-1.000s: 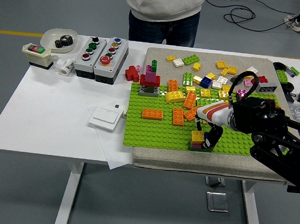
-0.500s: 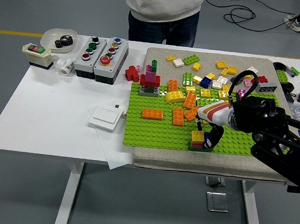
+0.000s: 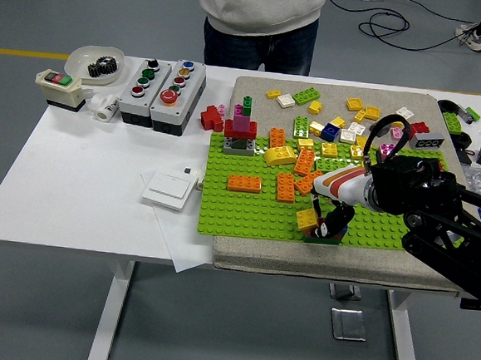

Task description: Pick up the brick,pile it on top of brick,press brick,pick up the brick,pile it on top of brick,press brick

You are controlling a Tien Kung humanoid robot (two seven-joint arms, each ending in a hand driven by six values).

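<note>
Since the earlier frames, the yellow brick (image 3: 307, 219) has tipped: it sat flat on the small stack (image 3: 324, 234) at the near edge of the green baseplate (image 3: 246, 210), and it now stands tilted, raised at one side, at the stack's left. The pink layer formerly visible beneath it is now hidden behind the fingers.

The right hand (image 3: 335, 214) reaches in from the right, its black fingers (image 3: 337, 218) curled down against the yellow brick and the stack. Whether the fingers actually clamp the brick or only press beside it cannot be determined from this view. The white and orange-striped wrist housing sits just behind the fingers. The left hand is out of view.

On the baseplate, several orange bricks (image 3: 244, 183) lie in the middle area, and a multi-coloured tower (image 3: 241, 130) stands near the far left corner. Loose bricks (image 3: 345, 121) in yellow, white, green and blue are scattered across the grey mat (image 3: 256, 89) beyond the baseplate.

On the white table (image 3: 74, 175) to the left sit two push-button boxes (image 3: 163, 86), a white switch plate (image 3: 170, 189) on paper, and a dish holding a black gear (image 3: 105, 66).

A person (image 3: 261, 19) stands at the far side of the table; no hands are visible.
</note>
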